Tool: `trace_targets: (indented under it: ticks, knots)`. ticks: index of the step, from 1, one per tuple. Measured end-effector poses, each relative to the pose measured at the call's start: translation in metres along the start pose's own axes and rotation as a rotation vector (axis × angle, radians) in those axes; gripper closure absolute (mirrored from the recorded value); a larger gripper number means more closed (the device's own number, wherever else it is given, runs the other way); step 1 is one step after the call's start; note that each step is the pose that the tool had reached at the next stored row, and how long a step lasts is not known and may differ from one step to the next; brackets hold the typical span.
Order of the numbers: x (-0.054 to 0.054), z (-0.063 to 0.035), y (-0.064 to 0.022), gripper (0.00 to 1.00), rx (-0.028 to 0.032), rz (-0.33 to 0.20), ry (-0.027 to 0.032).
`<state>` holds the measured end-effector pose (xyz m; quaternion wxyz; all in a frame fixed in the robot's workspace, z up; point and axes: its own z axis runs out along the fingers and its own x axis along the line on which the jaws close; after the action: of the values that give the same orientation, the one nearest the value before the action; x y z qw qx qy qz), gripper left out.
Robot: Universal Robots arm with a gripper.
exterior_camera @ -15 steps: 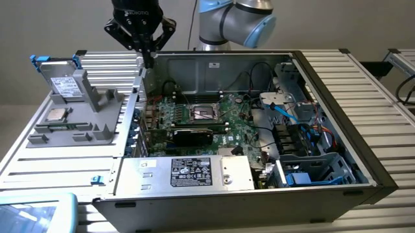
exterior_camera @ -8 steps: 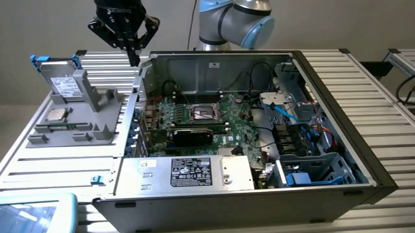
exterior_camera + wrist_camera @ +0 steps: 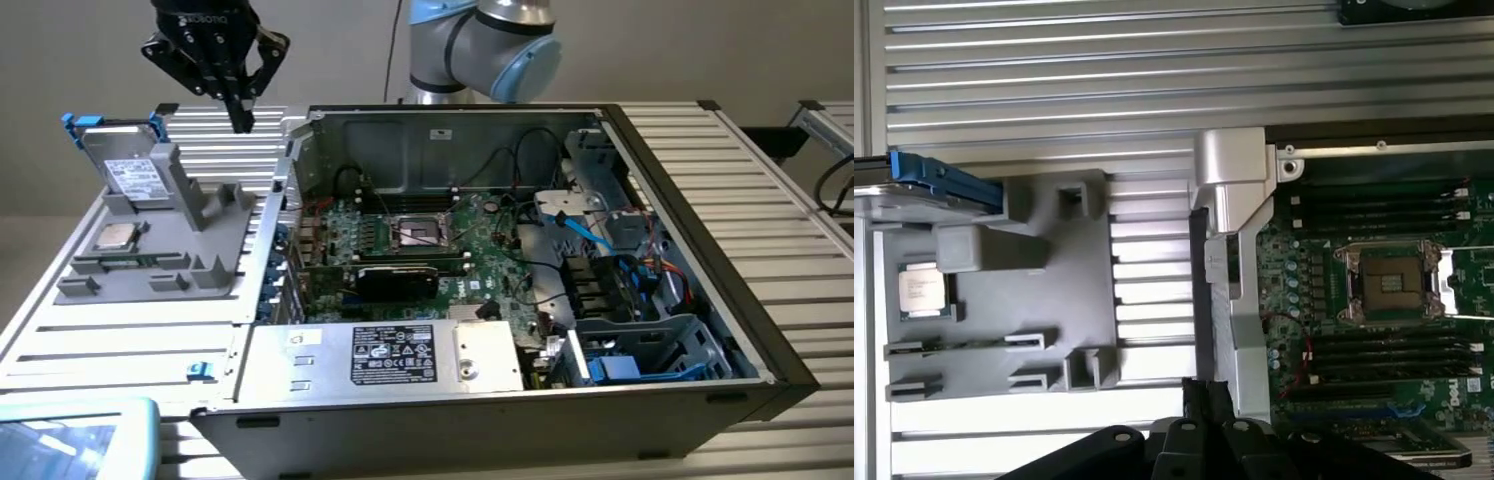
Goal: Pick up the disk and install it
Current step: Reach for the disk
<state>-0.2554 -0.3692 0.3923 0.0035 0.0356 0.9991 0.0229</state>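
A robotics lab: a ribbed aluminium counter (image 3: 761, 170) carries an open black computer case (image 3: 467, 425) and a grey plastic parts fixture (image 3: 200, 260), with a black claw (image 3: 242, 125) above the gap between them.

Soft, even overhead light, fairly bright. Slatted table (image 3: 120, 340) is pale with mild glare streaks. Computer case (image 3: 387, 140) interior is dimmer, shadowed toward the exterior view's right. No hard shadows.

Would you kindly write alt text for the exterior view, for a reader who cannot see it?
The gripper, jaws shut and empty, hangs high between the disk, propped upright in a grey fixture at the exterior view's left, and an open computer case with its motherboard exposed.
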Motion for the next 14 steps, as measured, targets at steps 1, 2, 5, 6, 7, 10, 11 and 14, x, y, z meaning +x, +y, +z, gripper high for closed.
trace_targets:
  ticks: [1, 2, 5, 6, 7, 10, 11, 14]
  knots:
    - [0.004, 0.0001, 0.0006, 0.89, 0.0, 0.0, 0.0003]
    - [0.009, 0.0, 0.0013, 0.89, 0.0, 0.0, 0.0008]
    - [0.022, 0.0, 0.0027, 0.89, 0.0005, 0.0, 0.007]
    - [0.026, 0.0001, 0.0031, 0.89, 0.0007, 0.0, 0.011]
    - [0.03, 0.0, 0.0037, 0.89, 0.0011, 0.001, 0.0161]
    - [0.038, -0.0004, 0.0076, 0.89, 0.0026, 0.002, 0.0368]
    - [0.04, -0.0004, 0.0102, 0.89, 0.003, 0.002, 0.0415]
    - [0.046, 0.0, 0.0192, 0.89, 0.0034, 0.002, 0.0449]
